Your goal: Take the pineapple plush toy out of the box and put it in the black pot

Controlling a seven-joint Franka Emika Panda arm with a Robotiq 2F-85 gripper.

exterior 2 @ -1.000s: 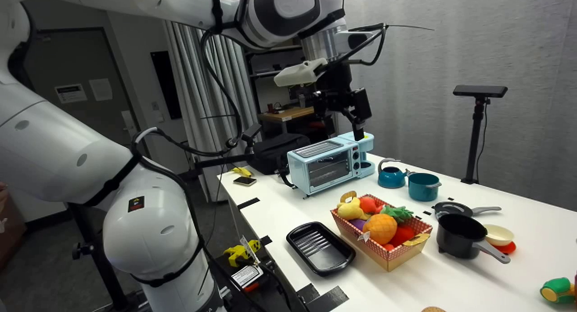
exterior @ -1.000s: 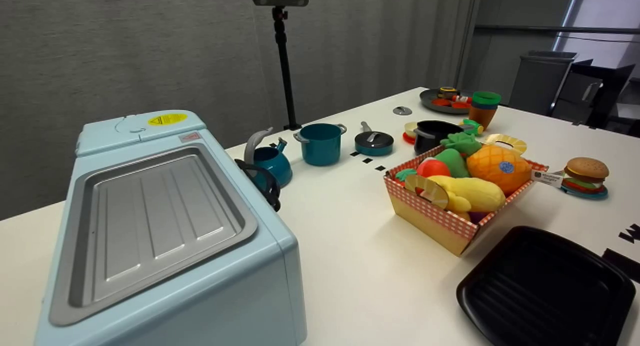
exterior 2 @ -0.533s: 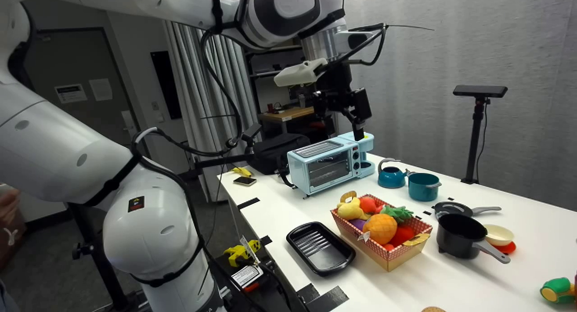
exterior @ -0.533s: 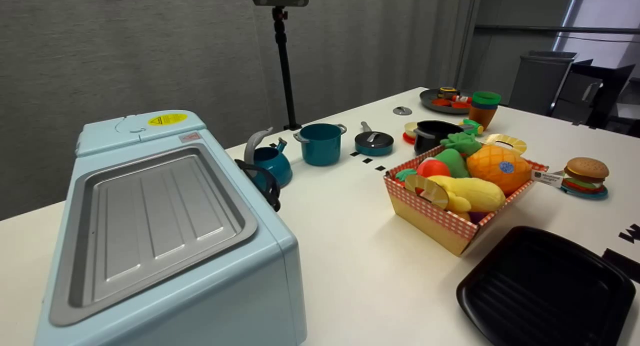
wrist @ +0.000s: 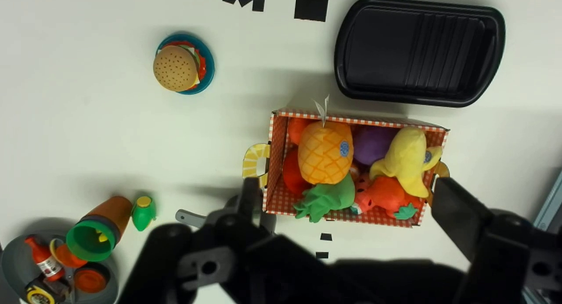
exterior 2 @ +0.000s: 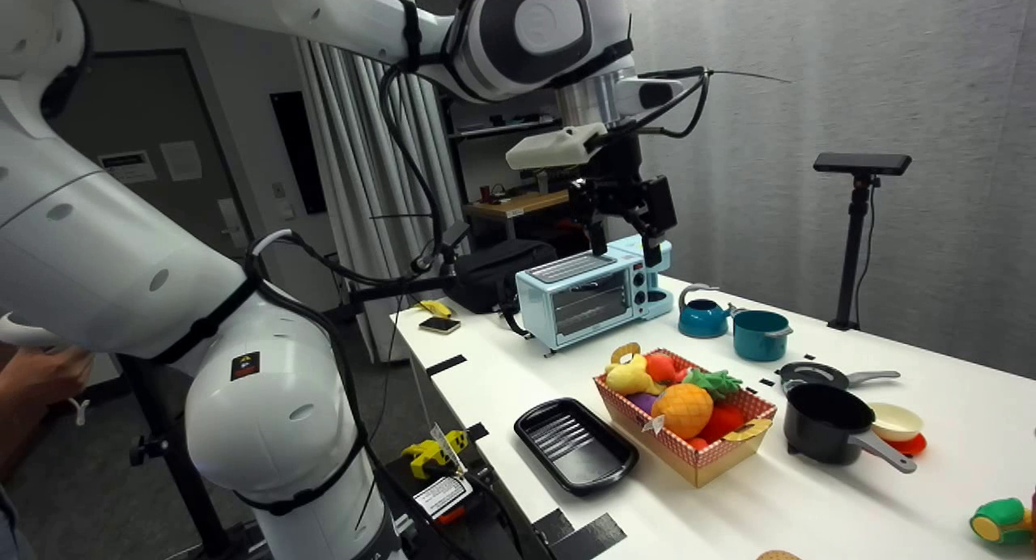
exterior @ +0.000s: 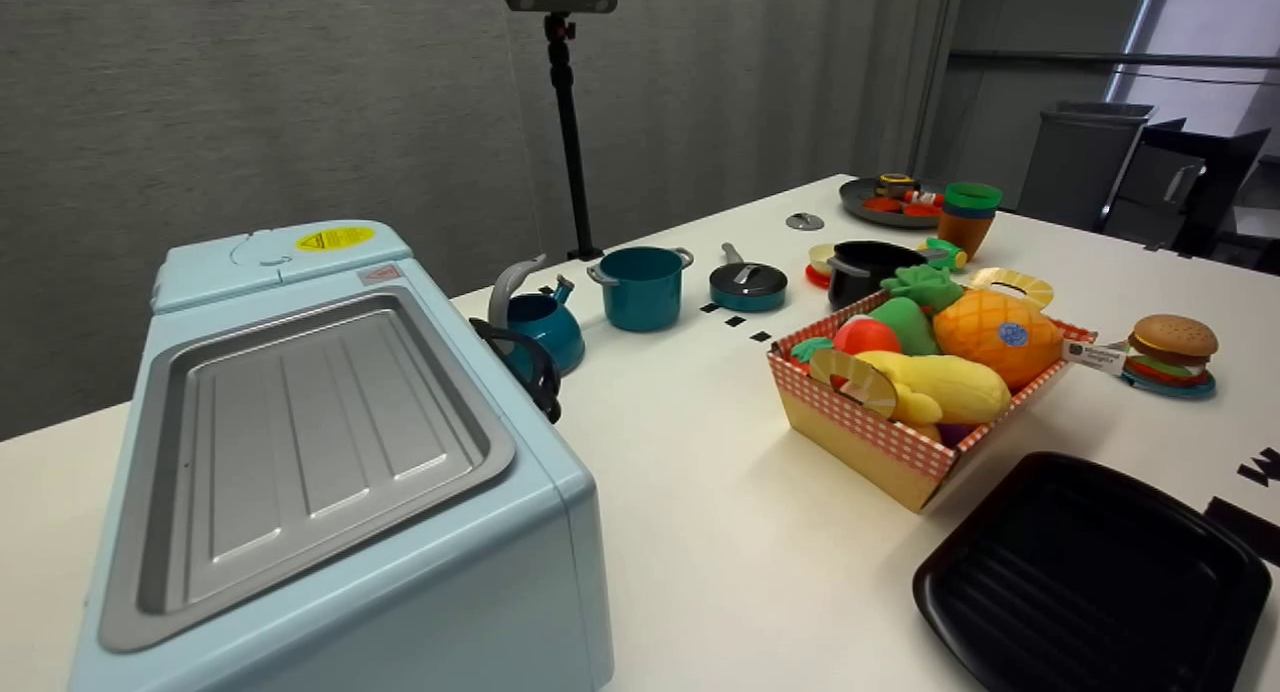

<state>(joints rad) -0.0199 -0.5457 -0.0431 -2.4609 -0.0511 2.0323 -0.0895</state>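
The orange pineapple plush toy (exterior: 1000,340) with its green leafy tuft lies on top of other plush food in the checkered box (exterior: 860,454). It also shows in an exterior view (exterior 2: 682,410) and in the wrist view (wrist: 326,153). The black pot (exterior 2: 824,434) with a grey handle stands upright beside the box; in the wrist view my finger mostly hides it and its handle (wrist: 189,217) shows. My gripper (exterior 2: 625,251) is open and empty, high above the table. In the wrist view the gripper (wrist: 346,183) has its fingers wide apart, with the box below between them.
A black tray (exterior 2: 576,447) lies by the box's near side. A yellow plush (wrist: 401,157) and red plush fruits share the box. A teal pot (exterior 2: 759,336), a kettle (exterior 2: 702,319), a lidded pan (exterior: 748,285), a toy burger (wrist: 176,69) and a pale-blue oven (exterior: 350,452) stand around.
In an exterior view the arm and gripper have moved down and slightly to the right over the last half second. The toy, box and pot have not moved.
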